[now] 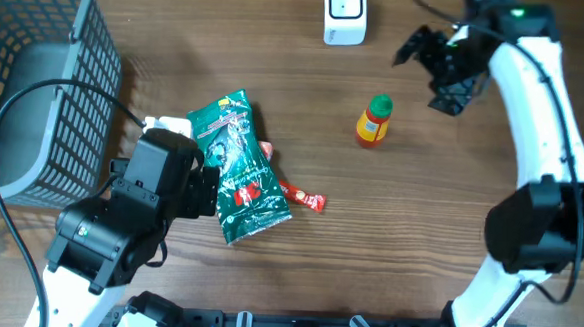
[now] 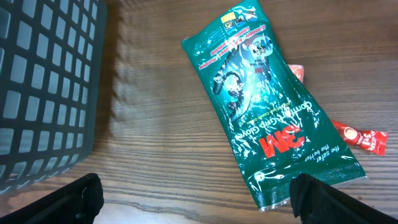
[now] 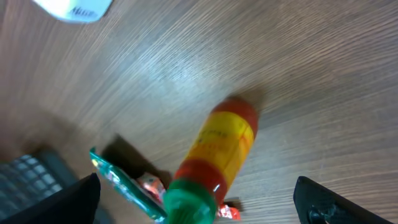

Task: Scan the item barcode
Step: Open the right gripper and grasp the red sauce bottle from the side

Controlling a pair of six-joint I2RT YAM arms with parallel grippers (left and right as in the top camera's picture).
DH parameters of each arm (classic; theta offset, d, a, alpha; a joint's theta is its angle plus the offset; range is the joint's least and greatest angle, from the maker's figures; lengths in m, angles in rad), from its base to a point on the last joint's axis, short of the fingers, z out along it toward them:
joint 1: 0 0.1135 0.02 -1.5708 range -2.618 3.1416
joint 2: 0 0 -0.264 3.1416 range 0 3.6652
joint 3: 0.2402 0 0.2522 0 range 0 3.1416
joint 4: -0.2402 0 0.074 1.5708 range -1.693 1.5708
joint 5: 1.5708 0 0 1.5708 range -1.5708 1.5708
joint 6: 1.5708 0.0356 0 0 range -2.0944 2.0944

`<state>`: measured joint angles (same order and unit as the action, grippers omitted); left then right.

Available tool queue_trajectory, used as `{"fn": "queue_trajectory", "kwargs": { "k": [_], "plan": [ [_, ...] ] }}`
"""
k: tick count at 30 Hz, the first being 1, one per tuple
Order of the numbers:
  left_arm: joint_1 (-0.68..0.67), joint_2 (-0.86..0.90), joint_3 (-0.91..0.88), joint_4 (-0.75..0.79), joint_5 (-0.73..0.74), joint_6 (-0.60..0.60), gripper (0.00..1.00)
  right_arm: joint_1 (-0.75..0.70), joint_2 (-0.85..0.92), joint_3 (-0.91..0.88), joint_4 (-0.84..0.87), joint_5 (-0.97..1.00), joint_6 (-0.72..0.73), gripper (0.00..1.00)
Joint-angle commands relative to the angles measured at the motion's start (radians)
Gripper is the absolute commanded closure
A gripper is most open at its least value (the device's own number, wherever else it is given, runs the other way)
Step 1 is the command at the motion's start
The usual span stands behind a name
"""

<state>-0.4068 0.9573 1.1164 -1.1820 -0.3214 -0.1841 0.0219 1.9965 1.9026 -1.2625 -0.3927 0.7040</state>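
Bottle [image 1: 373, 121] sits clear of right gripper [image 1: 429, 73], jaws wide apart. Left gripper [image 2: 199, 202], jaws likewise apart, hovers above green packet [image 2: 267, 106], holding nothing.

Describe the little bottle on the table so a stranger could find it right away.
Start at the white device on the table's far edge, centre. Just toward the robot and slightly to its right sits a small bottle, alone on bare wood. It is the only yellow-orange item with a green cap; the green packet lies flat further left.
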Motion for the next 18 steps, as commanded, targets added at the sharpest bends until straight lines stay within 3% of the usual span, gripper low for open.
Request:
{"fn": "queue_trajectory", "kwargs": {
  "k": [1, 9, 18],
  "plan": [
    [-0.001, -0.002, 0.0, 0.003, -0.009, 0.012, 0.0, -0.079, 0.131, 0.009, -0.043, -0.241, -0.15, 0.0],
    [-0.001, -0.002, 0.0, 0.003, -0.009, 0.012, 0.0, -0.103, 0.436, 0.009, -0.121, -0.466, -0.349, 0.0],
    [-0.001, -0.002, 0.0, 0.003, -0.009, 0.012, 0.0, -0.063, 0.455, 0.007, -0.114, -0.526, -0.386, 0.0]
  ]
}}
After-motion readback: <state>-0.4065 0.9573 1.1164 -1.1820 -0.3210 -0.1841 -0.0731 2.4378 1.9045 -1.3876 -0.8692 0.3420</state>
